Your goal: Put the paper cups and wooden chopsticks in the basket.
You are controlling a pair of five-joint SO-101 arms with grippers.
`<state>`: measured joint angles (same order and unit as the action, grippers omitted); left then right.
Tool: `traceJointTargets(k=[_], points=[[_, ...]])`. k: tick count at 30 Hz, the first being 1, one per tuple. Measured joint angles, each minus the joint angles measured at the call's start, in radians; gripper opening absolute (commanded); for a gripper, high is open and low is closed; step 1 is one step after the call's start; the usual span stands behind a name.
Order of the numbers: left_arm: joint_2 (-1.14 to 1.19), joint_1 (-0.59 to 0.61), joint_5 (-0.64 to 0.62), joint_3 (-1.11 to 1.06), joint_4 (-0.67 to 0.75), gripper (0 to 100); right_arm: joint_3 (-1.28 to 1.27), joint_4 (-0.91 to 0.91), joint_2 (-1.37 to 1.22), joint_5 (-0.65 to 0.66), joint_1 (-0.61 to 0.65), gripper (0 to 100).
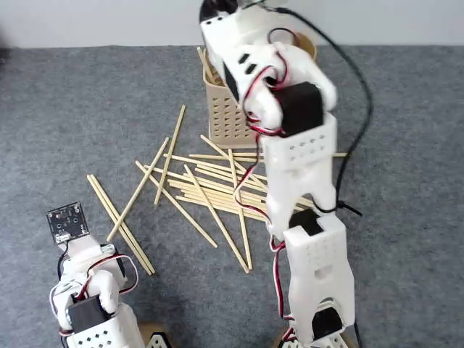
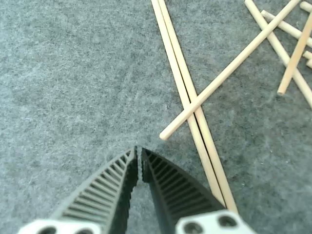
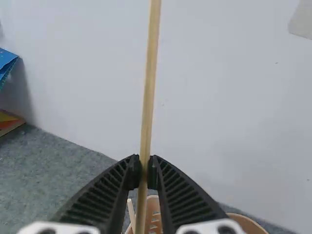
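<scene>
– While the right gripper (image 3: 143,163) pinches one pale wooden chopstick (image 3: 151,73) upright, how far along is this?

– Early-ish, I'd say. A stick pokes out of the beige perforated plastic basket (image 1: 228,116), upper centre of the high view, but a big pile of loose chopsticks (image 1: 210,192) lies mid-frame on the grey felt table (image 1: 72,109). Meanwhile the left gripper (image 2: 139,156) is pressed together, empty, beside a chopstick pair (image 2: 195,112). From above that pinch is out of frame. That tan rim (image 3: 243,222) might be a paper cup, can't tell.
</scene>
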<state>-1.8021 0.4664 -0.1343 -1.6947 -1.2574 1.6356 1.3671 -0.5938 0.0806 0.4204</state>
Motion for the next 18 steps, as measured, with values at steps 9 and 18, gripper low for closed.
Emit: traceJointTargets(k=[9, 18], points=[[0.0, 0.0, 0.0, 0.0, 0.0, 1, 0.009, 0.322, 0.21, -0.06, 0.0, 0.8], [0.0, 0.0, 0.0, 0.0, 0.0, 1, 0.009, 0.387, 0.341, -0.077, 0.003, 0.7]])
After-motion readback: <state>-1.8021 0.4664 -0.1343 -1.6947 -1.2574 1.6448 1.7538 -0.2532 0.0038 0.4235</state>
